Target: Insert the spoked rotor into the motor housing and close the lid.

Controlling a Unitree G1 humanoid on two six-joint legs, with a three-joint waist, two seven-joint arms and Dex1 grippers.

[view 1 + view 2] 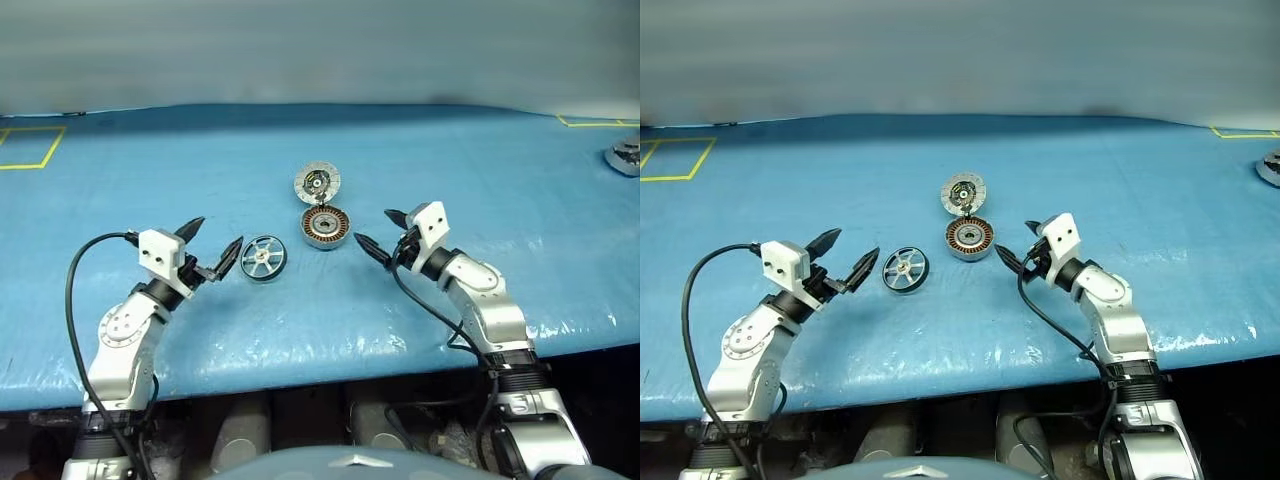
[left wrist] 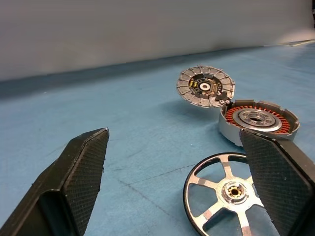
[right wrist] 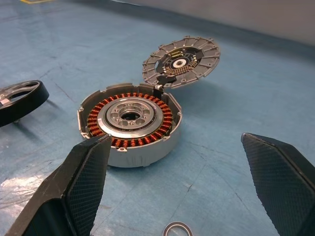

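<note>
Approach stage: spoked rotor lies on the bench beside the motor housing, lid raised. Left gripper and right gripper spread wide, empty; next, grasp the rotor.

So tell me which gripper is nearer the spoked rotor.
Left. The left gripper hangs open right beside the spoked rotor, one fingertip almost at its rim. The right gripper is open on the far side of the motor housing, farther from the rotor.
</note>
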